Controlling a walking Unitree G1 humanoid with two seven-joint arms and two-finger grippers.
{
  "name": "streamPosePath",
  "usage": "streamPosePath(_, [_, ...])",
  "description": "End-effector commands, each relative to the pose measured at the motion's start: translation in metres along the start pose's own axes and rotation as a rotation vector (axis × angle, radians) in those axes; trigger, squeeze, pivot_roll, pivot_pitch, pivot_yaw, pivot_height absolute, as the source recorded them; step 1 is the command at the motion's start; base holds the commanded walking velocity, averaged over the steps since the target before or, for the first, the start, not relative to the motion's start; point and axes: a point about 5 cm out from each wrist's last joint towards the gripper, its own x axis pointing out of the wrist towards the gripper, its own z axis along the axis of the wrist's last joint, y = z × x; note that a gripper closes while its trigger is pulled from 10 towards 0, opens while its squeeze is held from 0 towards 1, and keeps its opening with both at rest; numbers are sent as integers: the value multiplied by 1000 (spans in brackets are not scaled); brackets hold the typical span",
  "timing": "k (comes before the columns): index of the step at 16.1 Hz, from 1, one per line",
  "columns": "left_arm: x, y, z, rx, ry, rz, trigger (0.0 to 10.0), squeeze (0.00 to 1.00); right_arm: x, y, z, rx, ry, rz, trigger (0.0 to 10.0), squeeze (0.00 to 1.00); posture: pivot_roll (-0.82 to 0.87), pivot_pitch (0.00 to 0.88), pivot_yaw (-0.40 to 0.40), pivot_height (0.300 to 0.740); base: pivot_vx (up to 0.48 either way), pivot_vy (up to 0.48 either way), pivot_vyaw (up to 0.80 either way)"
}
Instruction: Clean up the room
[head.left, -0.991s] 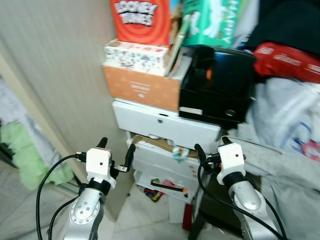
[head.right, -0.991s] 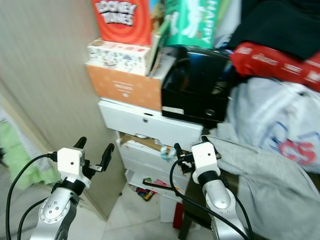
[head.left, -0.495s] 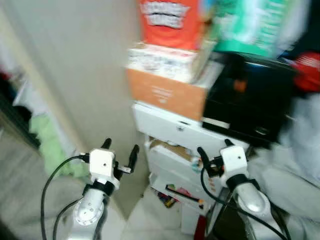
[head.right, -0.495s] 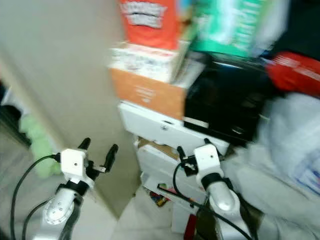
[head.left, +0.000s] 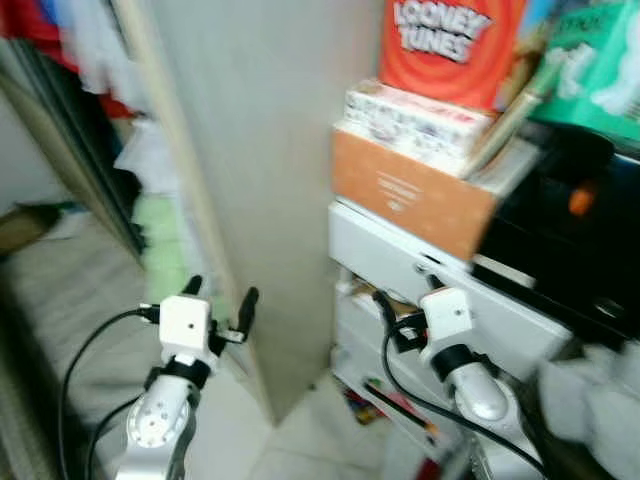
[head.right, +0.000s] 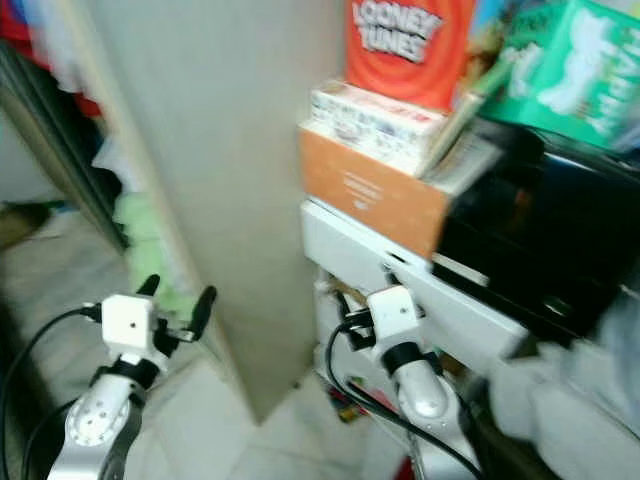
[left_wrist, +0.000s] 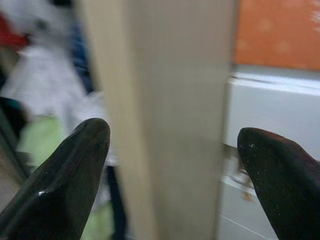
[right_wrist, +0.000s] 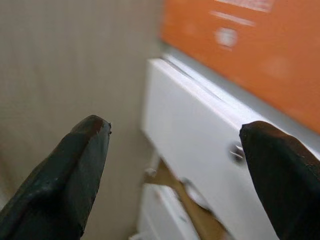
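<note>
Two empty spread end effectors, left end effector (head.left: 220, 297), right end effector (head.left: 402, 300), matte orange box (head.left: 410, 190)

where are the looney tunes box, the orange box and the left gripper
looney tunes box (head.left: 447, 45), left eye view, on its red front
orange box (head.left: 405, 190), left eye view, on its front face
left gripper (head.left: 220, 300), left eye view, midway between its fingertips

Spread fingers (right_wrist: 75, 185) frame a white drawer (right_wrist: 200, 165) — orange box (right_wrist: 250, 55), blurred, above.

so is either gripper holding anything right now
Nothing is held. The left gripper and the right gripper both have their fingers spread with nothing between them.
</note>
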Motion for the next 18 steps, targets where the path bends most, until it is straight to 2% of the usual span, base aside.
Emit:
streamPosePath(1, [-2,-4,-1,-17,5,-7,10000,0,-1,-6,-2,-3,7,-16,10000,0,28,8,31,740,0,0,800])
streamPosePath(18, [0,-5,-2,-31,7,-10,10000,0,0,-5,-2,-11,6,0,10000,0,32,0,25,740,0,0,800])
